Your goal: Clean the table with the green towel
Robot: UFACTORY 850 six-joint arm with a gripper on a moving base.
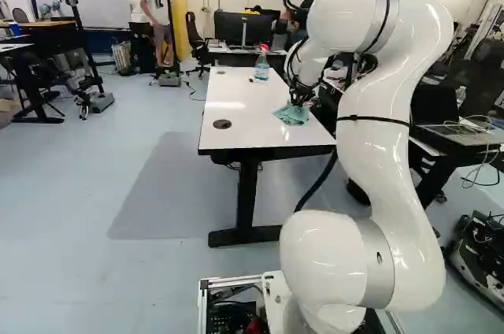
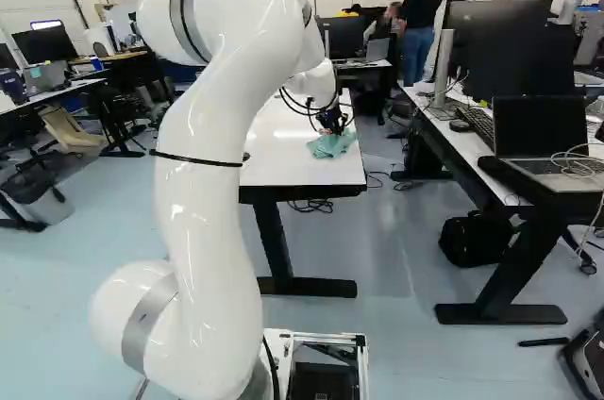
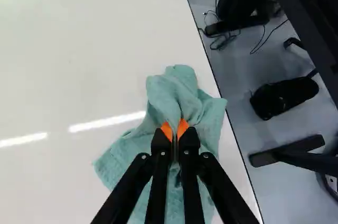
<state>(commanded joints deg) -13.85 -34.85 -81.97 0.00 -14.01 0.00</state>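
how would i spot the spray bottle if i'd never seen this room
In the left base view, find the long white-topped table straight ahead. Toward its far end stands the spray bottle, bluish with a red-and-white trigger head. It stands upright, unlike the crumpled green towel pinched in the gripper nearer the camera.

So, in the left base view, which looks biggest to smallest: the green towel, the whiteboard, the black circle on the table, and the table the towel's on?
1. White-topped table
2. Whiteboard
3. Green towel
4. Round black grommet

The whiteboard is farther away, so it looks smaller than it is.
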